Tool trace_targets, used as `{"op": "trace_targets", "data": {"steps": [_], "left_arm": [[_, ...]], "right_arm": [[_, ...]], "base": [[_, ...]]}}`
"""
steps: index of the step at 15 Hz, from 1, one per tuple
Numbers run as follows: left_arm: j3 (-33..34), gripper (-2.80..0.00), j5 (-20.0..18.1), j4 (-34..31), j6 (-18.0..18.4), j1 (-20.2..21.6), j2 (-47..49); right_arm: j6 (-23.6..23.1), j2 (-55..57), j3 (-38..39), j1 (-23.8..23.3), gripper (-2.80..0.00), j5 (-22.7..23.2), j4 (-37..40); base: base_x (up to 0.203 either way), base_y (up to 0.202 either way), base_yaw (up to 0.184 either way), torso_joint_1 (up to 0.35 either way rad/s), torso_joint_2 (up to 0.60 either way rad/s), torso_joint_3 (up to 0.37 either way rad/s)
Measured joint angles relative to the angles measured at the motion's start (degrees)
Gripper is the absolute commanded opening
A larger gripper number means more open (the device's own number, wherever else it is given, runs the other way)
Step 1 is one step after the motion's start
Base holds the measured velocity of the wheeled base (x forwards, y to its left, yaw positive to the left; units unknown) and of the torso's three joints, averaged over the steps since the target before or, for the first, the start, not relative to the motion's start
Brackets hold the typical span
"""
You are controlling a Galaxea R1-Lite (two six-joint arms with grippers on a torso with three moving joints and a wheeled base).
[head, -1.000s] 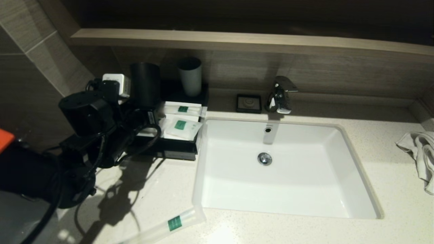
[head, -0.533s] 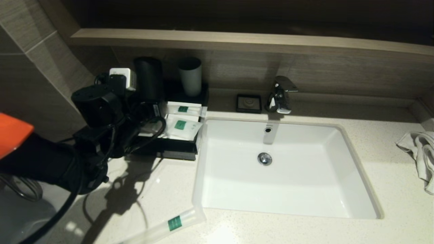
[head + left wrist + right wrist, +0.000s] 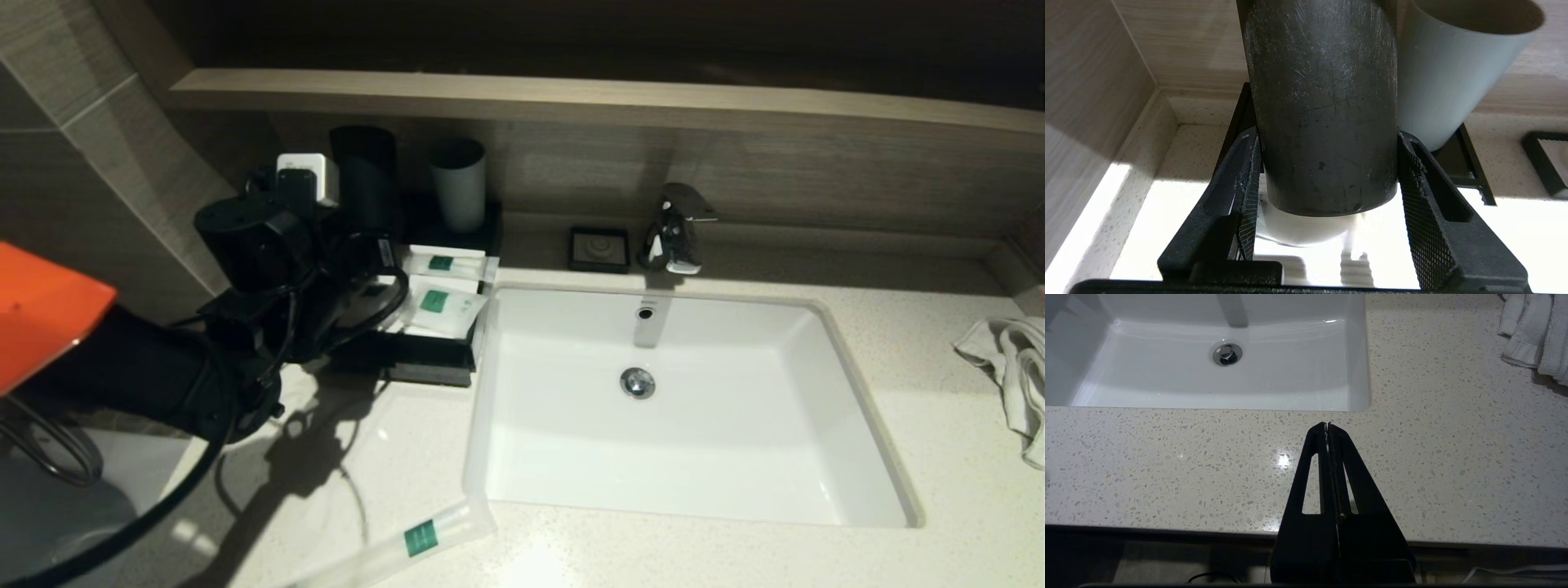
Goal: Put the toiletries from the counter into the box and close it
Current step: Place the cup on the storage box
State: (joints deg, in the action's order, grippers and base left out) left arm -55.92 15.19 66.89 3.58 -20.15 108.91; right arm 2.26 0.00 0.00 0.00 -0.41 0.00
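The left gripper (image 3: 1327, 179) is clamped on the scratched black cylindrical tumbler (image 3: 1325, 102), lifted clear above the flat black rectangular box (image 3: 429, 359) at the far left of the speckled off-white stone counter (image 3: 653, 547). Frosted white packets with green labels (image 3: 445, 302) lie on the box just right of the gripper, and one long slim frosted packet (image 3: 408, 543) lies well apart on the near counter edge. Compared with a second ago, the tumbler sits farther back beside the grey tumbler (image 3: 458, 184); the right gripper (image 3: 1327, 426) hangs pressed together over the near counter.
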Motion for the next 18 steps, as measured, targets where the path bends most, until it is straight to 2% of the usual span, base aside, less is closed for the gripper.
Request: {"op": "trace_targets", "data": {"steps": [18], "left_arm": [[-7.32,-2.80,0.38,-1.23,0.00,0.37,5.03]], "right_arm": [[-0.02,0.00,0.00,0.00,-2.80,-0.01,0.00]], "base": [[0.000,0.000,0.000,0.000,0.00,0.000]]}}
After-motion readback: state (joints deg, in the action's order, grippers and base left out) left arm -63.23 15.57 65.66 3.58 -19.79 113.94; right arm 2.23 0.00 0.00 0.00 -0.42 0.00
